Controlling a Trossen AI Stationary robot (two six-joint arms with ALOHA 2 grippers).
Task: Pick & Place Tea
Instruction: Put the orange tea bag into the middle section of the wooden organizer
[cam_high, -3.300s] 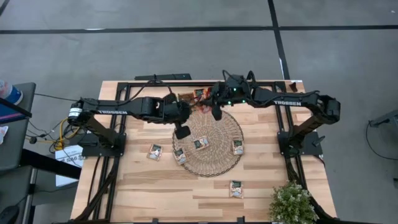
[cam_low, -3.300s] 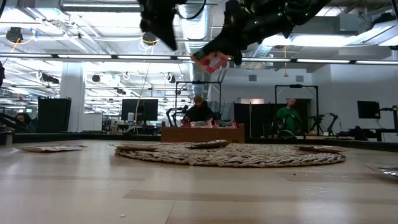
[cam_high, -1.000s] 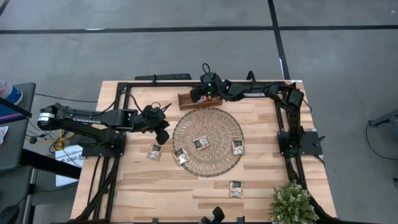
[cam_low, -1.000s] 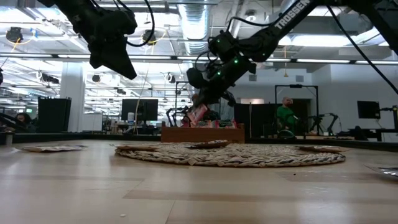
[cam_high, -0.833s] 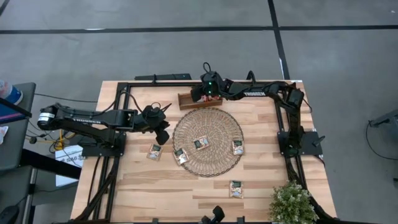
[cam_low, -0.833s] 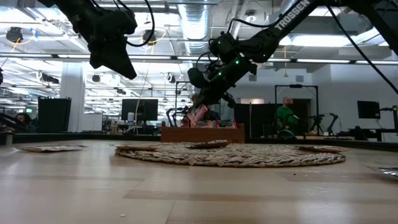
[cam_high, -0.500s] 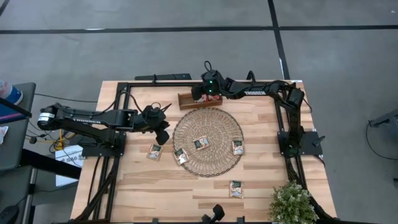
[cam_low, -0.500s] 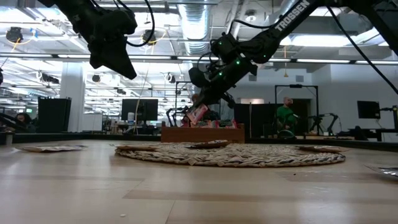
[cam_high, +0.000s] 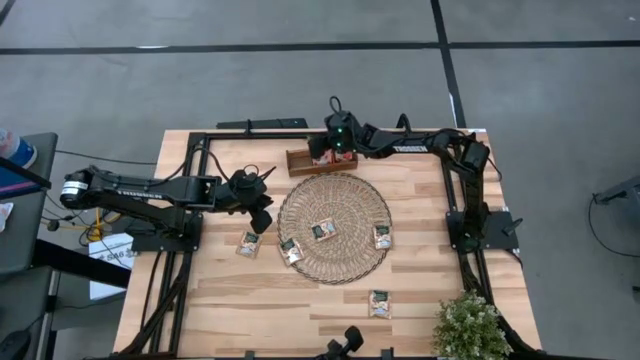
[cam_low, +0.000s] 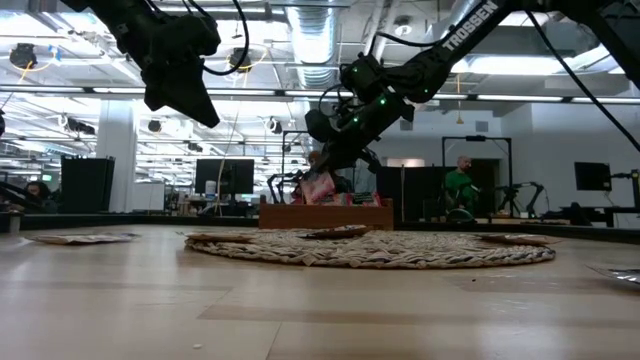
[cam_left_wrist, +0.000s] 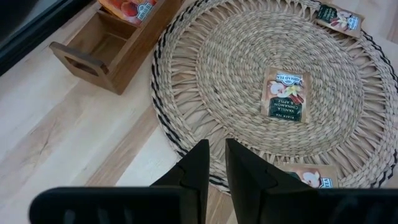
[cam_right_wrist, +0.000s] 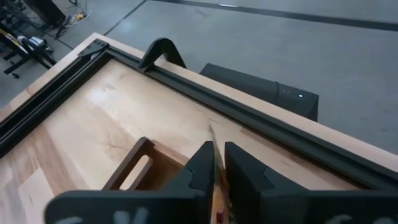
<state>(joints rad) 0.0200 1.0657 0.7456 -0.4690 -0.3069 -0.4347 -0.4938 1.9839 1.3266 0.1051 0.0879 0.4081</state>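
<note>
My right gripper (cam_high: 323, 157) hangs over the brown wooden tray (cam_high: 303, 160) at the table's far edge, shut on a red tea sachet (cam_low: 318, 187). Other tea sachets lie flat: one (cam_high: 322, 230) on the round woven mat (cam_high: 334, 200), two (cam_high: 290, 250) (cam_high: 382, 236) at the mat's rim, and two (cam_high: 249, 244) (cam_high: 379, 303) on the bare wood. My left gripper (cam_high: 262, 215) waits above the table just left of the mat, shut and holding nothing (cam_left_wrist: 216, 165). My right gripper pinches the red sachet between its two fingers; in the right wrist view the sachet's thin upper edge (cam_right_wrist: 213, 140) stands in the narrow gap. The fingers slant down from the table's right. The sachet hangs below them at the tray; whether it touches the tray I cannot tell.
More red sachets (cam_left_wrist: 134, 7) stand in the tray. A potted plant (cam_high: 470, 328) sits at the near right corner. A black bar (cam_high: 262, 124) lies along the far edge. The arms' black frames (cam_high: 165, 270) (cam_high: 480, 250) run down both sides of the table.
In the low view the red sachet under my right gripper has sunk a long way toward the tray and has gone from tilted to nearly upright.
</note>
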